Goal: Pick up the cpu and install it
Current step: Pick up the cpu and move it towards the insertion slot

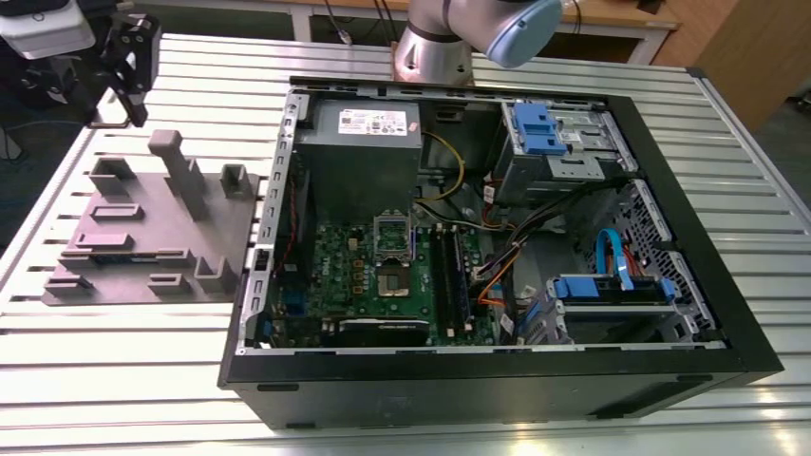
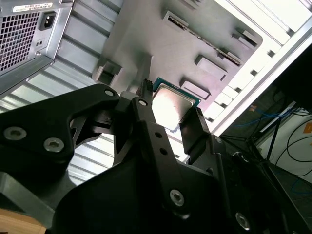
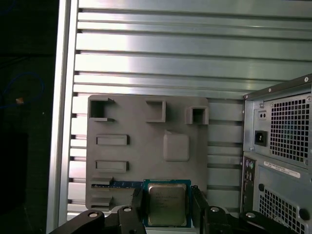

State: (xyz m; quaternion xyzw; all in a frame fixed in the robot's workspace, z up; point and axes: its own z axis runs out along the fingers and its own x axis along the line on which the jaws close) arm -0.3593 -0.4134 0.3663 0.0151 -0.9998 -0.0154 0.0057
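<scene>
The cpu (image 3: 167, 204) is a small square chip with a silver top and a green rim. It sits between the black fingers (image 3: 138, 204) of my gripper (image 3: 167, 196), which is shut on its two sides. In the second wrist view the cpu (image 2: 171, 108) is tilted between the fingers (image 2: 145, 105), well above the purple-grey tray (image 2: 161, 44). In the exterior view my gripper (image 1: 131, 90) hangs above the table at the view's far left, beyond the tray (image 1: 127, 220). The motherboard's socket (image 1: 395, 258) lies inside the open computer case (image 1: 507, 370).
The tray (image 3: 141, 127) carries upright blocks and recesses. A grey power supply box (image 1: 361, 142) fills the case's far corner. Memory sticks (image 1: 446, 271), loose cables (image 1: 507, 261) and blue drive brackets (image 1: 609, 285) crowd the case. The arm's base (image 1: 438, 43) stands behind it on the slatted table (image 1: 114, 380).
</scene>
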